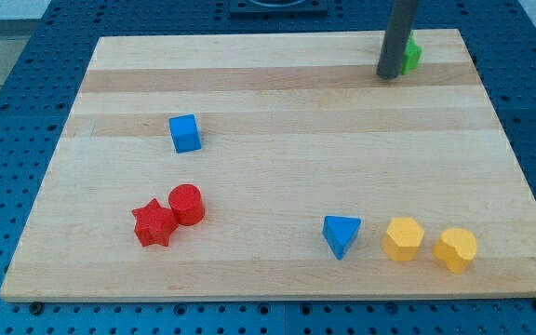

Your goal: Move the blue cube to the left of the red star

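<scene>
The blue cube (184,133) sits on the wooden board at the view's left, above the middle. The red star (154,223) lies below it near the view's bottom left, touching a red cylinder (186,204) at its upper right. My tip (389,75) is at the view's top right, far from the blue cube and the red star. It stands right beside a green block (411,55), which the rod partly hides.
A blue triangular block (341,234) lies at the view's bottom, right of centre. Two yellow blocks (403,239) (456,249) lie to its right. The wooden board (277,102) has blue pegboard around it.
</scene>
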{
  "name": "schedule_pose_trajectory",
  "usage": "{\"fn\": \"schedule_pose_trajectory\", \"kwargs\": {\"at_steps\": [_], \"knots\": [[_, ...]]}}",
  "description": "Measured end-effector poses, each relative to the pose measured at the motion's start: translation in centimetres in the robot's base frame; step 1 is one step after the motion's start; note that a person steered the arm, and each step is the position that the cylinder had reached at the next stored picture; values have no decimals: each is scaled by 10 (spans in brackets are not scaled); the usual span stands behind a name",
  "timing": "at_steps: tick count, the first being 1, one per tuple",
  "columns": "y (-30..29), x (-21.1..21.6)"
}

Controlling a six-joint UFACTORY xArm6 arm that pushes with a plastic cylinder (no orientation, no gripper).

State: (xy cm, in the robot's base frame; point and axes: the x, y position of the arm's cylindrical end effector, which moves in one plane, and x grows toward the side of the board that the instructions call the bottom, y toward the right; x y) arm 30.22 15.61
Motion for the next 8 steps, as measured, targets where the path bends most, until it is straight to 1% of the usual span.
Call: {"fn": "schedule_pose_trajectory", "kwargs": {"at_steps": [1,2,3,4,6,8], "knots": [[10,37],[25,52],[25,52],[10,53],[-82,52],[-208,64]]}}
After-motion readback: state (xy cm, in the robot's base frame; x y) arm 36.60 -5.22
